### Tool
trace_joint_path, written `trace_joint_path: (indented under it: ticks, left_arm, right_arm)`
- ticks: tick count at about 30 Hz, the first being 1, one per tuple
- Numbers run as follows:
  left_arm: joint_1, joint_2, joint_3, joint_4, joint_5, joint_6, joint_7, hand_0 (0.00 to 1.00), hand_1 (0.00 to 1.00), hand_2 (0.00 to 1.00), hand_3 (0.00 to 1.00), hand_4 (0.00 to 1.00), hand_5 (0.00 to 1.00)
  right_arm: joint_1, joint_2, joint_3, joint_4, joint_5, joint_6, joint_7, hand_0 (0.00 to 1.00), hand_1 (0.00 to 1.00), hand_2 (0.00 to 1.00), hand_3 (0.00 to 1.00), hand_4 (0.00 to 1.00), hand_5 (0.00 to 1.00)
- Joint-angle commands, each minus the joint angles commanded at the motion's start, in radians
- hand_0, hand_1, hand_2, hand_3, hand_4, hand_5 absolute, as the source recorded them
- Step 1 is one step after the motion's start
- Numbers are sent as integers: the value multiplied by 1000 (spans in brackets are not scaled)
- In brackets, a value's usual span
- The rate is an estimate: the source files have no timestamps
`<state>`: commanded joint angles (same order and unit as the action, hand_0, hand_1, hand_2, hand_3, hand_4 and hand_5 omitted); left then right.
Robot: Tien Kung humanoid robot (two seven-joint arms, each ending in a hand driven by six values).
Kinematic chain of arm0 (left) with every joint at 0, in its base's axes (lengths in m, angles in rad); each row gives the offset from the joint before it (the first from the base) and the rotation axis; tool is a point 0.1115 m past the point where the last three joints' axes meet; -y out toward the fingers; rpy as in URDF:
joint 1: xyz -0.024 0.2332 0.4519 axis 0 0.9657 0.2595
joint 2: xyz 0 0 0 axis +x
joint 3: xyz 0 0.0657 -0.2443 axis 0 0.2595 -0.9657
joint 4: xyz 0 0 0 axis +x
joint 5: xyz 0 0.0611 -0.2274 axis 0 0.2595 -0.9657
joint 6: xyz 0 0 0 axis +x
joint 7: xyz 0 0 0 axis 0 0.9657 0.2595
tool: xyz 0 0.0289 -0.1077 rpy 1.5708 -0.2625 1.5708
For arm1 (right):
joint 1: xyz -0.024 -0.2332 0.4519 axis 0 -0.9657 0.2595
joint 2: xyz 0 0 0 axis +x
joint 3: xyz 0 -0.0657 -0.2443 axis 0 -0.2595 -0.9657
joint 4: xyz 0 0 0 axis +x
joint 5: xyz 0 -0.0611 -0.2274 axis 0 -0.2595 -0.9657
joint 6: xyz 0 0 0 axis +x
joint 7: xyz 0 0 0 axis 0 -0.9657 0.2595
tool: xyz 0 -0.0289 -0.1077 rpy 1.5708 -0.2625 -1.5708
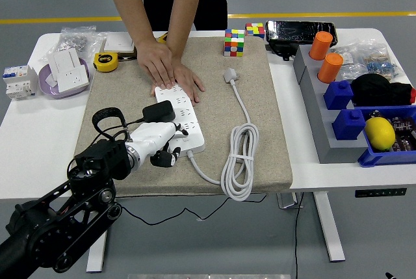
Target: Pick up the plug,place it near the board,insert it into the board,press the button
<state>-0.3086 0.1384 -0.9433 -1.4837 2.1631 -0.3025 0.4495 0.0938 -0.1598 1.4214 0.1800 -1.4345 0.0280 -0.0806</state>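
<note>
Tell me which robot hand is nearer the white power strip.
Left. The left hand is at the power strip, over its near end, by the black plug sitting on the strip. The right hand is out of view.

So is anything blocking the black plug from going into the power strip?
Nothing visible blocks it. The left hand is beside the black plug at the power strip's near half. The person's hands press on its far end, away from the plug.

Bright, even overhead light, soft faint shadows, sharp focus, no glare.
</note>
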Motion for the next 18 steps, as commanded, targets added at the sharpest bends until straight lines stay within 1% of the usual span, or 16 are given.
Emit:
trace_joint_path:
  ticks: [4,5,16,17,18]
  left_arm:
    - [0,2,-1,-2,-2,-5,0,168,45,139,794,430,78]
    - [0,2,-1,-2,-3,-6,-1,168,43,138,773,427,78]
    - [-3,1,11,14,-10,-14,-1,168,44,139,769,422,82]
    - [-4,1,12,14,-10,-15,0,167,43,138,745,424,80]
    - [-4,1,12,15,-10,-19,1,167,43,138,745,424,80]
  right_arm:
    - [0,1,1,0,-1,0,0,826,762,758,793,998,918]
    - [0,1,1,0,0,0,1,826,762,759,792,998,919]
    - [2,2,1,0,0,0,1,827,762,759,793,998,919]
    - [2,1,2,0,-1,0,1,826,762,759,792,998,918]
    - [2,1,3,0,-1,0,1,826,762,759,792,998,918]
